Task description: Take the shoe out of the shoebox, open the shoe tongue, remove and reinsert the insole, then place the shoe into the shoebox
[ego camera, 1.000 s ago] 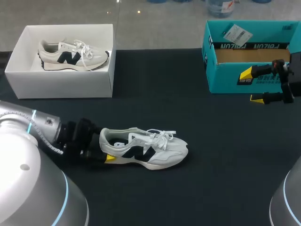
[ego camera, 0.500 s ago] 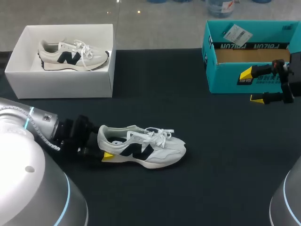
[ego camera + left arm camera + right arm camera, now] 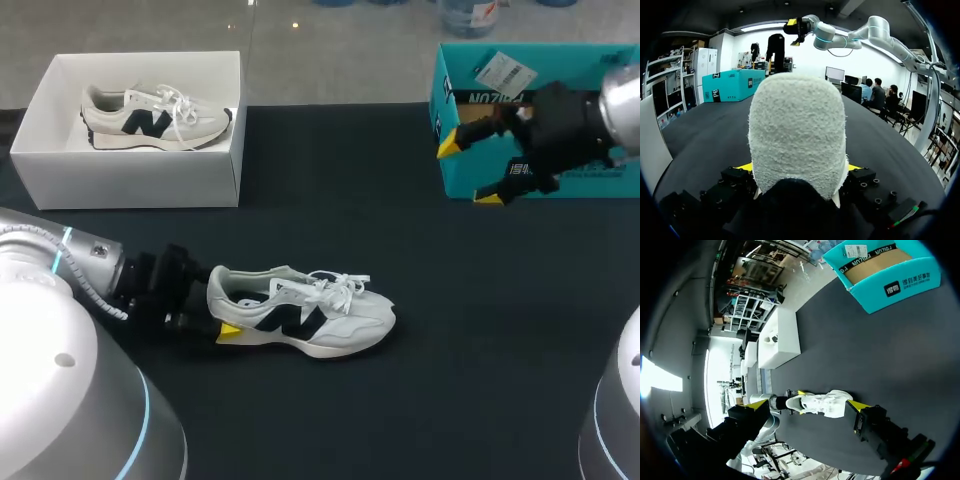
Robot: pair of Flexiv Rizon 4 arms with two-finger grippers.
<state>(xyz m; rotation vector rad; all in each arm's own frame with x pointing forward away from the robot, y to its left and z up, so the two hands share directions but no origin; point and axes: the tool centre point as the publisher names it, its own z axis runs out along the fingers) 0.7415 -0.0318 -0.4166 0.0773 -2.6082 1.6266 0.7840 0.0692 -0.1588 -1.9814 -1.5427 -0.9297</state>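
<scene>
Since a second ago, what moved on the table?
My right pincer swung toward the table's middle, in front of the teal shoebox, fingers open. My left pincer, shut on the heel of the sneaker, dragged it slightly toward my left side. The white box and the other sneaker stayed put.

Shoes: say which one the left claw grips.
The shoe on the table, its heel in the left claw; the other shoe sits untouched in the white box.

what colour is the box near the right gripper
Teal box, with a black printed band along its inner edge; the head view shows it best.
</scene>
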